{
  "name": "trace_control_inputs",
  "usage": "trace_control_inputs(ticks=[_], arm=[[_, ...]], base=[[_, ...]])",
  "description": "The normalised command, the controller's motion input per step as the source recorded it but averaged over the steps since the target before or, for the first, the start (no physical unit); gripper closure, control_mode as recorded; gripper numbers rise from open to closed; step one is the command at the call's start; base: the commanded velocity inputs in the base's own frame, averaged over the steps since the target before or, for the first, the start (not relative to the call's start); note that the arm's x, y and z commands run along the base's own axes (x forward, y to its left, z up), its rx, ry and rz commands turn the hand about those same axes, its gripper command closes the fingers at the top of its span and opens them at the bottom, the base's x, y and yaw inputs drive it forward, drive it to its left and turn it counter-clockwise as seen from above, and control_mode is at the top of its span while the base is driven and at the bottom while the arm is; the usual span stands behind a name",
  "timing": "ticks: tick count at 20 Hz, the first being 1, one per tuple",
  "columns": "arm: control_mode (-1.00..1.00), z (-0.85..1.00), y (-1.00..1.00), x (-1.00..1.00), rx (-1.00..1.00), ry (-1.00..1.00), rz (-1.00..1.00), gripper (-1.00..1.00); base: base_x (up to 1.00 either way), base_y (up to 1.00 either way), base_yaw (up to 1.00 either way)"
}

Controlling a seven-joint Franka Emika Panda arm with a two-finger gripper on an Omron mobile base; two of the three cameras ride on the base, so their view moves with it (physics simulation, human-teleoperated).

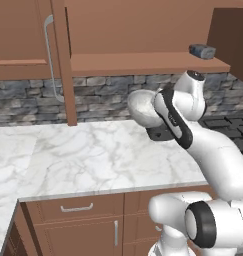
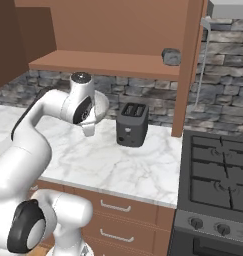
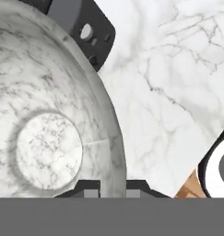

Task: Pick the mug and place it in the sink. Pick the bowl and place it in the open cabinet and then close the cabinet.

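Only rightward, toaster (image 2: 132, 124) beside bowl (image 2: 99, 111).

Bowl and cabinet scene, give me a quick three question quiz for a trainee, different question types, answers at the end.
1. True or false: the gripper is shut on the rim of the bowl and holds it above the marble counter.
2. Multiple choice: what already sits on the shelf of the open cabinet? A) a yellow mug B) a small dark-grey block C) a plate
3. Fill in: the dark appliance on the counter, right of the bowl in the right base view, is a ____.

Key
1. True
2. B
3. toaster
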Motion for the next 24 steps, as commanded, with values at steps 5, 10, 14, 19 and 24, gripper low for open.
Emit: trace_control_inputs(ticks=[5,10,14,19,24], arm=[[-1.0,0.11,0.0,-0.56,-0.01,-0.17,-0.3,1.0],[-1.0,0.31,0.0,-0.56,-0.01,-0.17,-0.18,1.0],[-1.0,0.55,0.07,-0.11,-0.15,-0.03,-0.09,1.0],[-1.0,0.73,0.1,0.0,-0.2,0.01,0.0,1.0],[-1.0,0.44,0.0,0.02,-0.05,0.0,-0.1,1.0]], base=[[0.0,0.0,0.0],[0.0,0.0,0.0],[0.0,0.0,0.0],[0.0,0.0,0.0],[0.0,0.0,0.0]])
